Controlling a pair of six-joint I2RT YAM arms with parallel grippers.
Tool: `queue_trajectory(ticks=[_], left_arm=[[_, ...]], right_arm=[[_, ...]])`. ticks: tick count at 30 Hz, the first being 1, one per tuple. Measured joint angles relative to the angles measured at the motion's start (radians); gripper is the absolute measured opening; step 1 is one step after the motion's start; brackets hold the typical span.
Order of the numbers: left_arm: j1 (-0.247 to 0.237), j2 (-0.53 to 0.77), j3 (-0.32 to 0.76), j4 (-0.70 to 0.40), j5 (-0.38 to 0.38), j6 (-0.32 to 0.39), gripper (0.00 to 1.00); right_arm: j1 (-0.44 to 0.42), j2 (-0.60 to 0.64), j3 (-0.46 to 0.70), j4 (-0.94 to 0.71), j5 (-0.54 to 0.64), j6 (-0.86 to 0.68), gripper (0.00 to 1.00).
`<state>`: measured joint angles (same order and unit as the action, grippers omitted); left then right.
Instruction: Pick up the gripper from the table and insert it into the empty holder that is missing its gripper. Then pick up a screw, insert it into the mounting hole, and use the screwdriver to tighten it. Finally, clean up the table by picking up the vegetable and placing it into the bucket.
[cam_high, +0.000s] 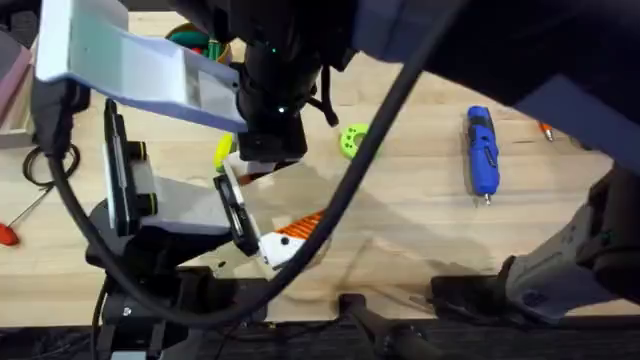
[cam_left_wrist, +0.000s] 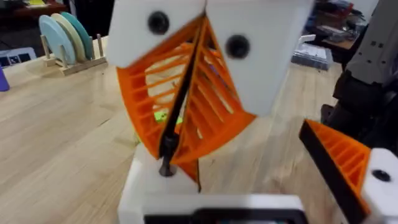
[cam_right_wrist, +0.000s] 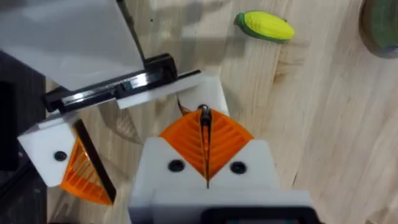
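Note:
My right gripper (cam_right_wrist: 205, 149) is shut on a dark screw (cam_right_wrist: 204, 121), its orange pads pressed together. It holds the screw tip-down on the white holder (cam_right_wrist: 186, 93), which is one finger of my left gripper (cam_high: 262, 208). A sliver of orange, apparently the gripper tip (cam_left_wrist: 193, 174), shows on the holder (cam_left_wrist: 211, 196) just under the screw (cam_left_wrist: 166, 163). The left gripper's fingers stand apart, its other finger (cam_left_wrist: 348, 165) carrying an orange pad. The blue screwdriver (cam_high: 482, 150) lies on the table (cam_high: 420, 230) to the right. A yellow corn vegetable (cam_right_wrist: 264, 26) lies beyond the holder, near the bucket (cam_high: 195, 40).
A green round item (cam_high: 352, 140) lies mid-table. A red-handled tool (cam_high: 8, 232) is at the left edge and a slim orange driver (cam_high: 545, 128) at the far right. A rack of plates (cam_left_wrist: 65, 37) stands at the back. The right arm's cable (cam_high: 380, 120) crosses the middle.

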<state>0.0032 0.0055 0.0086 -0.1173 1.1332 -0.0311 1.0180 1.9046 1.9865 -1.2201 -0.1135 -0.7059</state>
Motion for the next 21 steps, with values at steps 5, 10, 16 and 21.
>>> queue_trajectory(ticks=[5, 10, 16, 21], left_arm=[[0.000, 0.000, 0.000, 0.000, 0.000, 0.000, 0.985], [0.000, 0.000, 0.000, 0.000, 0.000, 0.000, 0.985], [0.000, 0.000, 0.000, 0.000, 0.000, 0.002, 0.985], [0.000, 0.000, 0.000, 0.000, 0.000, 0.008, 0.985]], right_arm=[[0.000, 0.000, 0.000, -0.001, 0.000, 0.000, 0.006], [0.000, 0.000, 0.000, -0.004, 0.000, 0.000, 0.006], [0.000, 0.000, 0.001, -0.021, 0.001, 0.000, 0.006], [-0.001, 0.000, 0.009, -0.030, 0.002, 0.000, 0.006]])
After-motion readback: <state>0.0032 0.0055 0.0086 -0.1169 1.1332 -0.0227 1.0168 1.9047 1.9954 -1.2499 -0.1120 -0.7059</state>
